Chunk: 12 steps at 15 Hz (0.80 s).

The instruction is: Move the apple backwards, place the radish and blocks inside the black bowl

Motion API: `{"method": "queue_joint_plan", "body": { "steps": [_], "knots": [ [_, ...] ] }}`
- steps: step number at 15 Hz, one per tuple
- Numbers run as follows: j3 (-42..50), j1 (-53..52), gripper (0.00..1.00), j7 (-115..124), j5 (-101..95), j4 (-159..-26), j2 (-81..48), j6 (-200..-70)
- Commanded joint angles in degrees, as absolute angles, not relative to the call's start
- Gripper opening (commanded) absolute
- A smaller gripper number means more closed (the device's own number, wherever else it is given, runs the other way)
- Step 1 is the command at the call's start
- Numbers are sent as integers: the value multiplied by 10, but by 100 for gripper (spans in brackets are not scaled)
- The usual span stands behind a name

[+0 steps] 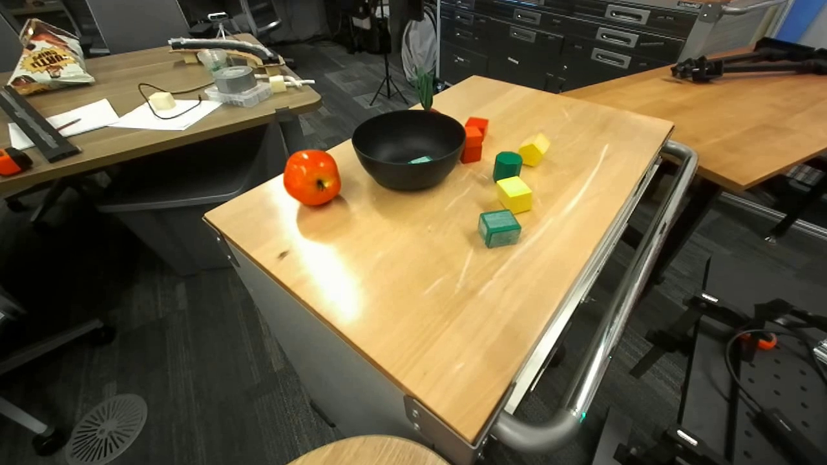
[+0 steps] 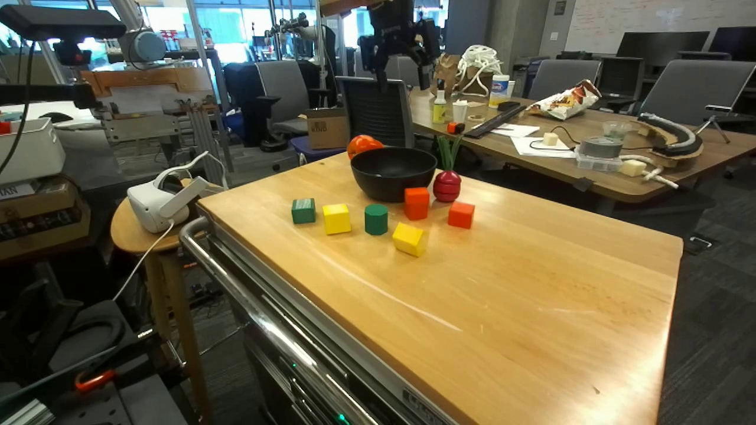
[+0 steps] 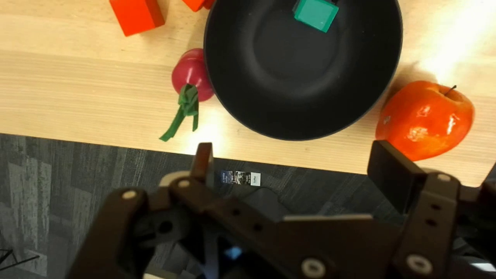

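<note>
A black bowl (image 3: 298,100) with a green block (image 3: 316,15) inside sits on a pale wooden surface (image 3: 77,93). On its left, a leafy-topped radish (image 3: 192,73) and a red block (image 3: 135,16); on its right, an orange-red apple (image 3: 426,118). Below, a claw (image 3: 293,162) spread wide over dark floor (image 3: 31,193).

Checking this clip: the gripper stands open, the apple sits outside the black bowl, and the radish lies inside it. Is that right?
Not quite: the radish is outside the black bowl, beside it on the wooden top, as the wrist view shows. The gripper does stand open, and the apple does sit outside the bowl.
</note>
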<state>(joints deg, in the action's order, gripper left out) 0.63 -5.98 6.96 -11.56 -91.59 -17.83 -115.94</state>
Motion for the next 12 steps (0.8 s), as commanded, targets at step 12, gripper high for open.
{"method": "queue_joint_plan", "body": {
  "steps": [12],
  "knots": [
    [43, -30, 100, 163, -163, -815, -237, -1030]
  ]
}}
